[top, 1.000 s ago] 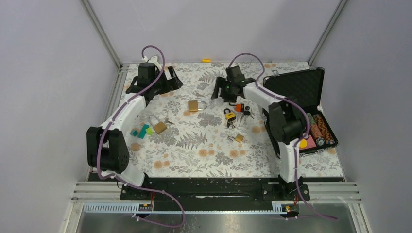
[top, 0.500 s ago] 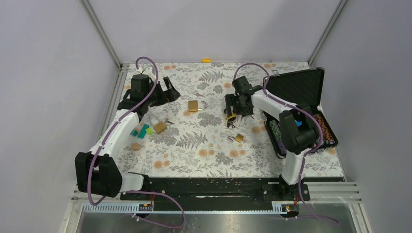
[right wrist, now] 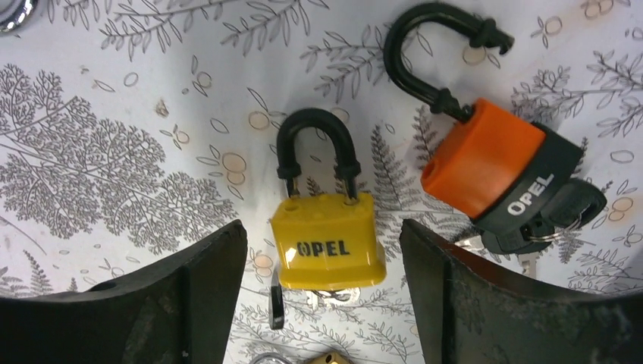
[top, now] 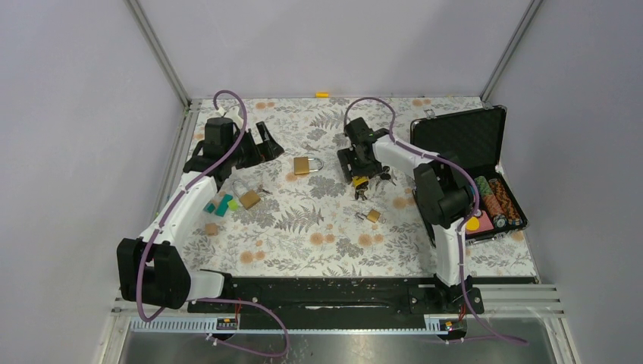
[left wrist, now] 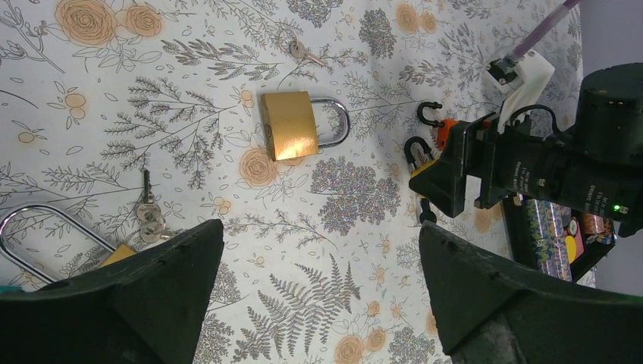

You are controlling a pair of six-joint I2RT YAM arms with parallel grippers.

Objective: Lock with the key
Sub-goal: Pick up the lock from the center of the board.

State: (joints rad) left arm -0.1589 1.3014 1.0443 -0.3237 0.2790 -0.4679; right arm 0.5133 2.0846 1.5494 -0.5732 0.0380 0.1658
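A yellow OPEL padlock [right wrist: 327,239] with a shut black shackle lies on the floral table, with keys [right wrist: 277,307] at its base. My right gripper [right wrist: 322,258] is open and low over it, one finger on each side, touching nothing; it also shows in the top view [top: 355,168]. An orange and black OPEL padlock [right wrist: 493,167] with its shackle swung open lies just to the right, a key ring under it. My left gripper [left wrist: 322,243] is open and empty, hovering at the far left [top: 264,142]. A brass padlock [left wrist: 292,125] lies between the arms.
An open black case [top: 462,136] with poker chips [top: 497,201] stands at the right. A brass padlock with an open shackle [top: 246,197] and keys lie left of centre, coloured blocks [top: 222,205] beside it. A small brass padlock [top: 371,216] lies nearer the front.
My right gripper has swung left and come down over the yellow padlock. My left arm shifted and pulled back a little, then held still.
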